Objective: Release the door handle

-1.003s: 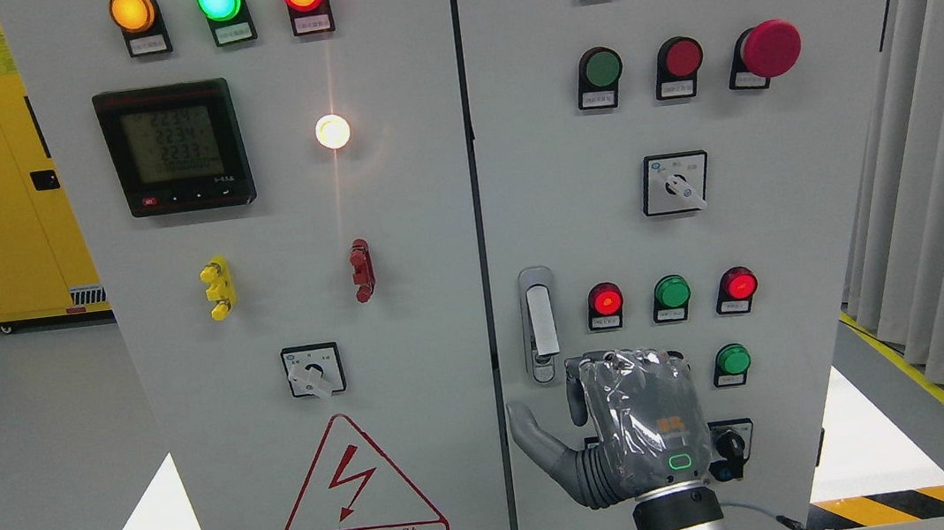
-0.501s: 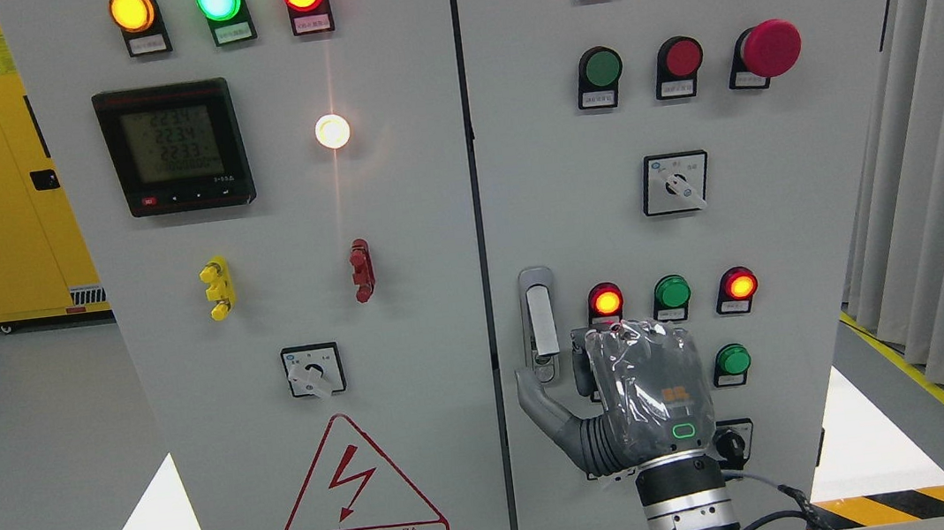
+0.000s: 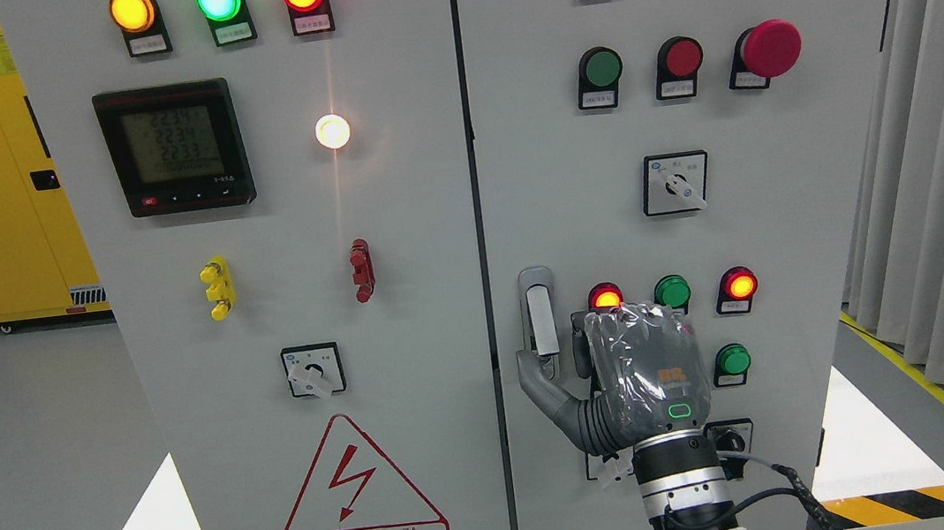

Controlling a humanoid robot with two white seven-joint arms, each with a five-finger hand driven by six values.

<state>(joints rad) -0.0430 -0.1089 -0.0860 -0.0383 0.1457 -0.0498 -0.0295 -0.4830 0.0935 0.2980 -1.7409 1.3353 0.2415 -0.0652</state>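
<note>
Right hand [image 3: 626,372]: raised beside door handle [image 3: 540,319] on right cabinet door [image 3: 787,220]; thumb set at handle's lower end, fingers curled, grasp cannot be told.

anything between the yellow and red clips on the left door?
Nothing. In the head view the gray panel between the yellow clip and the red clip is bare; the rotary switch sits lower.

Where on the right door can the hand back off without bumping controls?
Bare panel lies below the door handle, left of the right hand, and between the selector switch and the door's right edge. Crowded: the button cluster behind the knuckles.
</note>
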